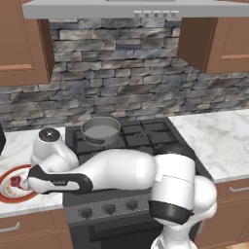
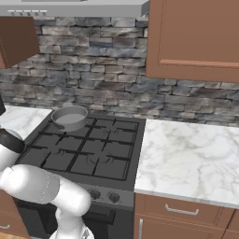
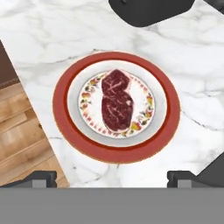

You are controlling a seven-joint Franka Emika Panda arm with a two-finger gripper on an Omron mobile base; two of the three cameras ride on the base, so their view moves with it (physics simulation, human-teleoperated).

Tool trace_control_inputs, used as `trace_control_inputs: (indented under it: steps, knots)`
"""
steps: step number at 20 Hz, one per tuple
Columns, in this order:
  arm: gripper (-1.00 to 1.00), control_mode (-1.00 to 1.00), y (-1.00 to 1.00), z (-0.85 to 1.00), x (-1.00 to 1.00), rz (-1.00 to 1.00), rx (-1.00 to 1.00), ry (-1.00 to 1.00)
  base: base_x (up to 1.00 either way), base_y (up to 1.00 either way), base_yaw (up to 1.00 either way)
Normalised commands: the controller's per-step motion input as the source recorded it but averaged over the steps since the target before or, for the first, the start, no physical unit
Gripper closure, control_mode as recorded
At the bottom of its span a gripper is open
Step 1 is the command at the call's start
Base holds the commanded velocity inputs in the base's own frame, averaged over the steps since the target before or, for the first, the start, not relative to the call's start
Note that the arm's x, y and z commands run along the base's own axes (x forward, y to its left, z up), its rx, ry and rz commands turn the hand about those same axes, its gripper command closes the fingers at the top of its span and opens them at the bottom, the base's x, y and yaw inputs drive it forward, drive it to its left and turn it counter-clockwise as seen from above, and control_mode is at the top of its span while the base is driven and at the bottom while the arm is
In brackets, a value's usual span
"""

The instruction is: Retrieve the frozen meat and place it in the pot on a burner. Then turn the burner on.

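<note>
The frozen meat, a dark-red marbled slab, lies in the middle of a round white plate with an orange-red rim on the marble counter left of the stove. My gripper hovers above the plate, open, its fingertips spread wide and holding nothing. From the left base camera, the arm stretches low to the left and the gripper hangs over the meat. The grey pot stands empty on the stove's rear left burner.
The black stove has a row of knobs on its front panel. A dark object sits on the counter beyond the plate. The counter edge and wooden floor lie close beside the plate. Marble counter extends right of the stove.
</note>
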Motion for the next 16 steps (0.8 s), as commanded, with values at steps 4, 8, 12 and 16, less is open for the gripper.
trace_control_inputs:
  steps: [4,8,12,16]
  knots:
    - [-1.00,-1.00,0.24,-0.20,0.16,0.00,0.00,0.00,0.00,0.00,0.00]
    - [-1.00,-1.00,0.18,-0.20,0.19,0.00,0.00,0.02,0.00,0.00,0.00]
    - [-1.00,-1.00,0.14,-0.15,0.20,0.00,0.00,0.05,0.00,0.00,0.00]
    - [-1.00,-1.00,0.16,-0.14,0.20,0.00,0.00,0.01,0.00,0.00,0.00]
